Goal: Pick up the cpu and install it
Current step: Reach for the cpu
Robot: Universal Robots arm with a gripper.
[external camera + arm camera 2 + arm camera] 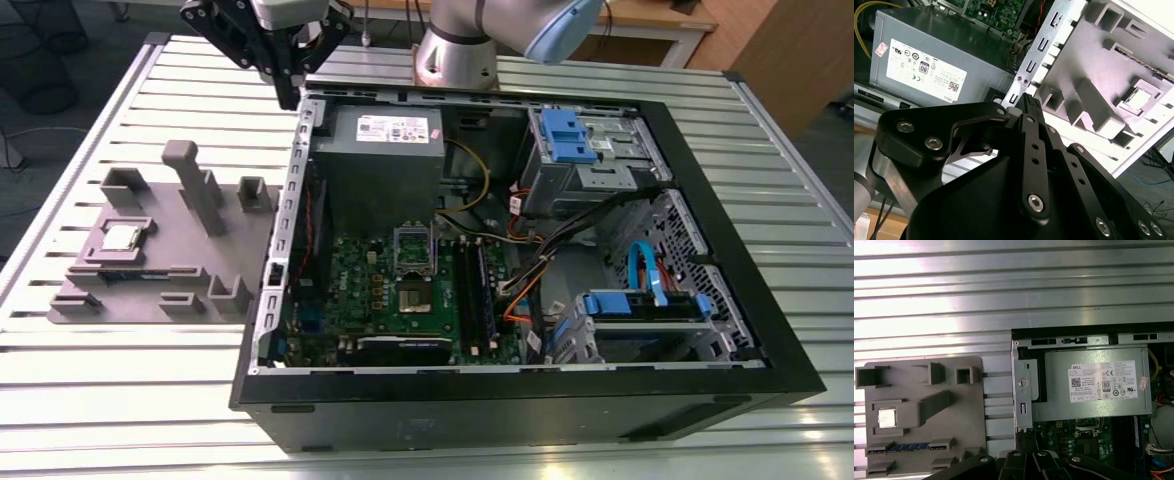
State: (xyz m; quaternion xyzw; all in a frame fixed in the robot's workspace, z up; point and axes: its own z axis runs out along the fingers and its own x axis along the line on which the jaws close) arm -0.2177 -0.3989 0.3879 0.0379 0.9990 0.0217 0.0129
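Observation:
The cpu (124,236), a small square chip with a shiny silver top, lies in a recess of the grey plastic fixture (160,275) on the table, at the exterior view's left of the open computer case (694,180). It also shows in the first wrist view as the cpu (887,418) and in the second wrist view as the cpu (1140,99). My black gripper (288,98) hangs above the case's far corner, well away from the chip, its fingers together with nothing between them. The metal-framed socket (415,272) sits in the middle of the green motherboard.
A grey power supply (380,140) fills the case's far corner just beside the gripper. Blue drive brackets (574,135) and loose cables (534,260) occupy the case's other side. The fixture carries upright posts (200,185) and a memory stick (904,447). The ribbed metal table (134,390) surrounds everything.

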